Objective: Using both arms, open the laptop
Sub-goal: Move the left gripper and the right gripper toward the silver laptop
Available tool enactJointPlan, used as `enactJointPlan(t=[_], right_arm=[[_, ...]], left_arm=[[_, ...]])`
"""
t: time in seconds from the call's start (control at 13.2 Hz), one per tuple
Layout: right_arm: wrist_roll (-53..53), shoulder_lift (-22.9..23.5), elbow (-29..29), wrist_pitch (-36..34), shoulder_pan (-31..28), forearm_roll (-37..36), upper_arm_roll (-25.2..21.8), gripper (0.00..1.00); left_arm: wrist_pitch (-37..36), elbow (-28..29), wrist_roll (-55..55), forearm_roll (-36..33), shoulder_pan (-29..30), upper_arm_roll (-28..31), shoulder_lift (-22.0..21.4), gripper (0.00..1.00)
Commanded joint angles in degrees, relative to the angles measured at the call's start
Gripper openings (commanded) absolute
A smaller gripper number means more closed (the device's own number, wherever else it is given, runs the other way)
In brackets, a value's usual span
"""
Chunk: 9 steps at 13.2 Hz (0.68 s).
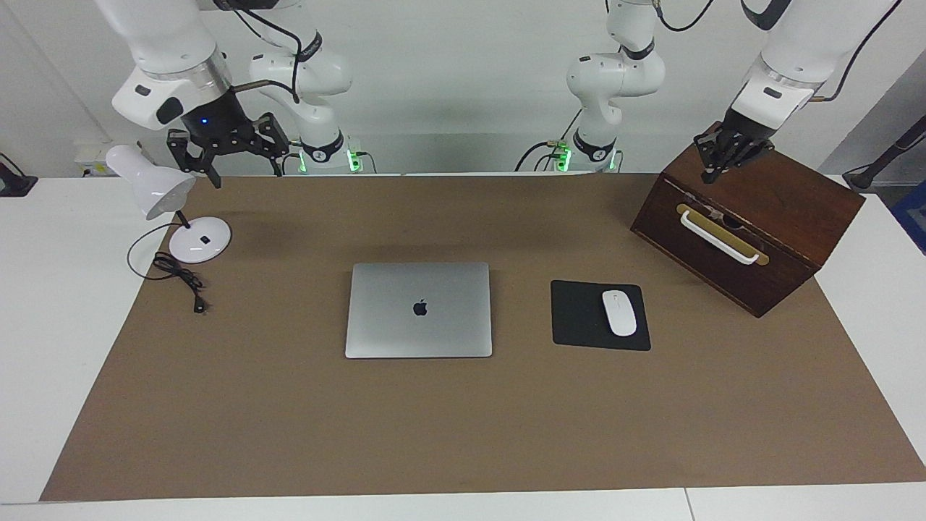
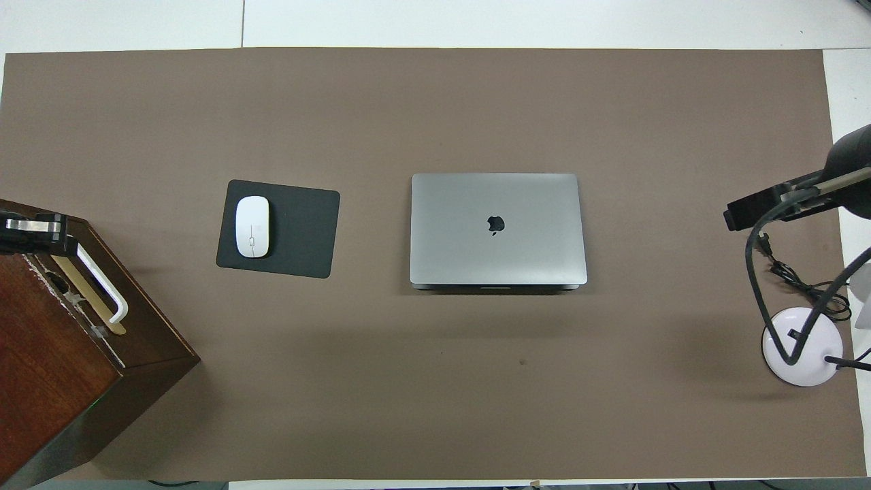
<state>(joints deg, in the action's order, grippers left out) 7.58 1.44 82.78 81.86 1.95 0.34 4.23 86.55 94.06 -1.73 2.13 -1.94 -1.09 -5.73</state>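
1. I'm seeing the laptop (image 1: 418,310) lying flat mid-mat w/ lid down, logo up; nothing is touching it.
2. L gripper (image 1: 712,170) is hanging over the top of the wooden box (image 1: 781,195) at the L arm's end of the table. Its fingertips are pressed together, pinching nothing.
3. R gripper (image 1: 241,172) is hanging in the air over the mat, just beside the desk lamp (image 1: 155,187) head at the R arm's end. Its fingers are spread apart, nothing between them.
4. Both grippers are sitting well apart from the laptop.
5. The white mouse (image 1: 619,312) is resting on the black mouse pad (image 1: 579,318), beside the laptop toward the L arm's end.
6. I'm noting the lamp cord (image 1: 177,275) lying coiled on the brown mat (image 1: 463,427) near the lamp base.
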Motion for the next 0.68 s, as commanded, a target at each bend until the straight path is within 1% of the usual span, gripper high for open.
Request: enactJointPlan(t=[0.0,0.15,0.3,0.46,0.61], right_arm=[[2.0,-0.2,2.4,3.3,-0.4,-2.7,3.1,1.00],[2.1,-0.5,4.2,3.9,-0.4,-3.3,5.3,1.00],[2.4,-1.6,7.4,6.4,-0.5,-7.4,9.5,1.00],[2.4,-2.2,10.2,8.9,-0.5,-8.6,11.0,1.00],[2.7,-3.5,13.4,11.5,-0.4,-8.6,11.3,1.00]], left_arm=[[1.5,-0.4,-1.0,-1.3,0.4,-0.8,-0.4,0.00],[3.9,0.4,-0.7,-1.3,0.5,-1.0,-1.3,0.00],[8.7,3.8,-0.9,-1.3,0.3,-1.1,-2.5,0.00],[15.3,9.2,-0.7,-0.9,-0.8,-1.3,-4.6,0.00],[24.0,16.7,-0.9,0.1,-3.3,-1.3,-7.9,0.00]])
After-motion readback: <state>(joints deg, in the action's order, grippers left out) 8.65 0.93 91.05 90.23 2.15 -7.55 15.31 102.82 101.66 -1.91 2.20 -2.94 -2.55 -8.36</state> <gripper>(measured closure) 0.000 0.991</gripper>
